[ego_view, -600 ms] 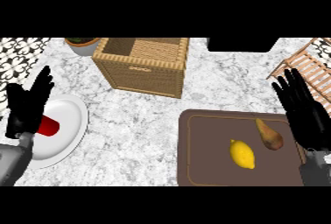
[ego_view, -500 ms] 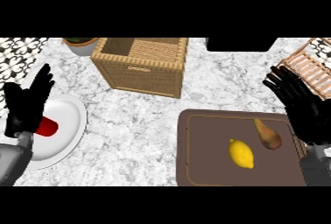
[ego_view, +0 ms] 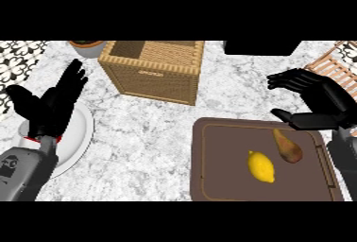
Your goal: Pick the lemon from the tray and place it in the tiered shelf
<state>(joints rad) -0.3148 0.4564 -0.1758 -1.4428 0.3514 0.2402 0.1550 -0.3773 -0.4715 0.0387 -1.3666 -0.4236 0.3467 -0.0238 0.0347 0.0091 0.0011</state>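
Smooth yellow oval lemon lies lengthwise on the brown tray

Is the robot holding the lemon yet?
No. The lemon lies on the brown tray, and the right hand is above the tray's far edge, apart from it.

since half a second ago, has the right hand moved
Yes. The right hand has swung left, from beside the tray to over its far right corner, fingers now curled.
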